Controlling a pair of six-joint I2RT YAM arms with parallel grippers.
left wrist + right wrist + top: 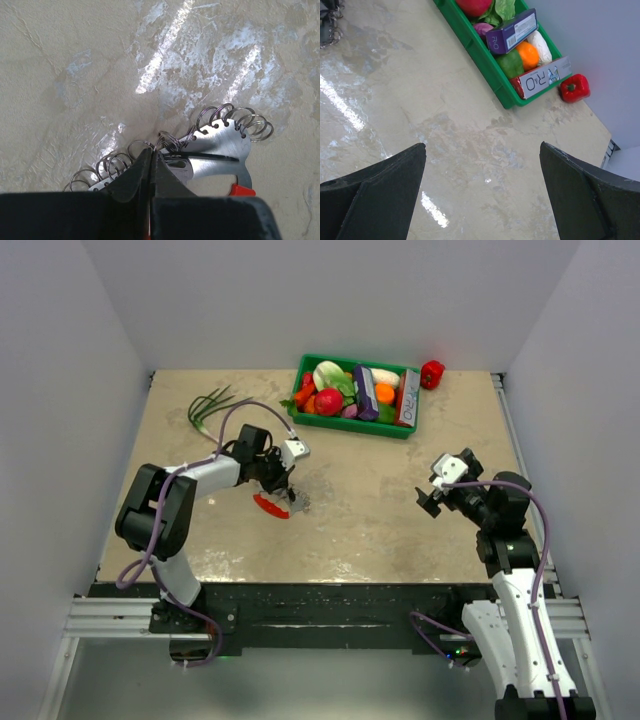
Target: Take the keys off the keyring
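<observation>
My left gripper (286,490) (151,151) is down on the table, its jaws pressed together. A thin silvery ring of the keyring (169,140) comes out right at the tips. A silvery key (186,169) lies half under the right finger. Behind it sits a curved metal plate (225,150) with several wire rings through its holes and a long red handle (243,190) (270,506) at its end. My right gripper (432,496) (482,170) hangs open over bare table at the right, far from the bunch, with nothing between its fingers (380,190).
A green bin (404,428) (470,37) of toy vegetables and boxes stands at the back centre. A red pepper (432,373) (575,87) lies by its right end. Green onions (210,405) lie at the back left.
</observation>
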